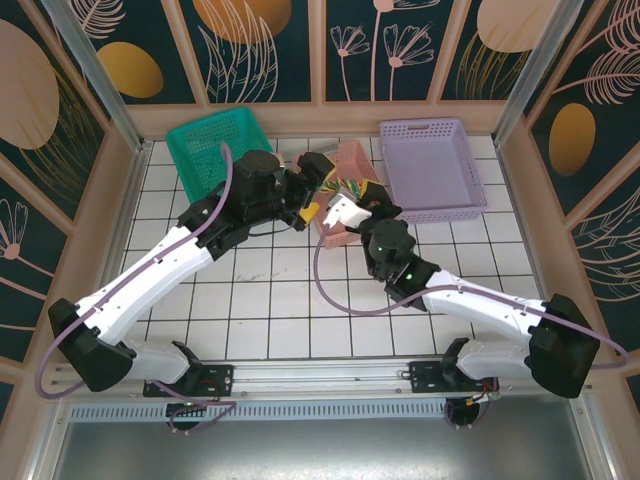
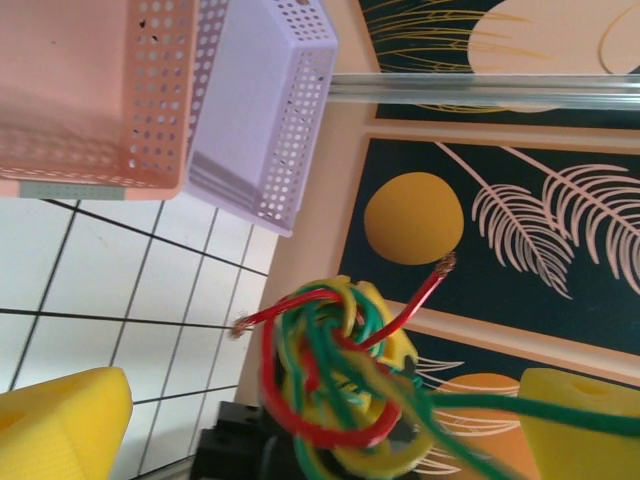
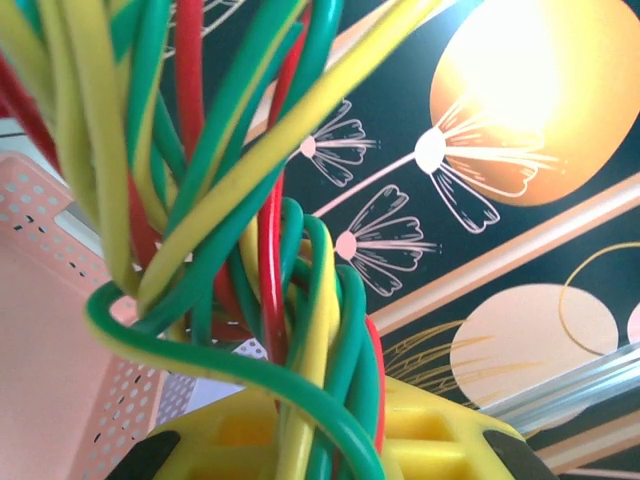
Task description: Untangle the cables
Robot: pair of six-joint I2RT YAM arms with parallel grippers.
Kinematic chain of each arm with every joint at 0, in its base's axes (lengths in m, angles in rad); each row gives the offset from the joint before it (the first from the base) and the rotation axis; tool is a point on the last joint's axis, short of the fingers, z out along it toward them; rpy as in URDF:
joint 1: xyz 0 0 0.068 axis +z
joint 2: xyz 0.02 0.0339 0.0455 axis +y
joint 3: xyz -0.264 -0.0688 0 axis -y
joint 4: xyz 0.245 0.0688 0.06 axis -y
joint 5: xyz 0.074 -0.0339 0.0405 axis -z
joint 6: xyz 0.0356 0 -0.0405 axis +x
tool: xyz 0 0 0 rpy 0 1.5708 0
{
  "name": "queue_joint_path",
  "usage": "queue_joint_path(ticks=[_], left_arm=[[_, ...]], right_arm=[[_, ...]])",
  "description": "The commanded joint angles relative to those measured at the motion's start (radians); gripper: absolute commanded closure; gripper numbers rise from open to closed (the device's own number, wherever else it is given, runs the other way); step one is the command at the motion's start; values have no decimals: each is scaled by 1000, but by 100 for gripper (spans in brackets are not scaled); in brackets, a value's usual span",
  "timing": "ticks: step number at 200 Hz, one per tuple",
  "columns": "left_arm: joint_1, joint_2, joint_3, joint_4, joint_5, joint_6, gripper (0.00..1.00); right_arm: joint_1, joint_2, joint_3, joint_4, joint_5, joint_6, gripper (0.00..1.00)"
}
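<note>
Green, yellow, red cables [image 3: 215, 130] tight in right jaws; from left wrist, left jaws wide

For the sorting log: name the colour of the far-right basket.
Lilac basket, clearest in the top external view.

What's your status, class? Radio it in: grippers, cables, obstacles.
Right gripper shut on the cables: green, yellow, red, knotted. Left gripper open, facing them. Pink basket close by.

White tiled table [image 1: 270, 300], green basket [image 1: 200, 150] back left, pink basket [image 1: 355, 160] centre, lilac basket [image 1: 430, 175] back right
</note>
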Motion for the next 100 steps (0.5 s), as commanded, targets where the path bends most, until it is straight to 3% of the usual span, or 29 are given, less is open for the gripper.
queue_joint_path(ticks=[1, 25, 49, 57, 76, 100], left_arm=[[-9, 24, 25, 60, -6, -33, 2], [-9, 30, -9, 104, 9, -50, 4], [-10, 55, 19, 44, -5, -15, 20], [-8, 53, 5, 50, -13, -15, 31], [-7, 43, -34, 88, -22, -32, 83], [-2, 49, -28, 78, -24, -22, 98]], right_arm=[[23, 13, -4, 107, -15, -74, 100], [41, 34, 10, 113, -12, -94, 100], [53, 46, 23, 131, -3, -102, 100], [60, 47, 26, 139, -2, -108, 100], [80, 47, 28, 140, 4, -108, 100], [101, 36, 33, 133, 13, -89, 100]])
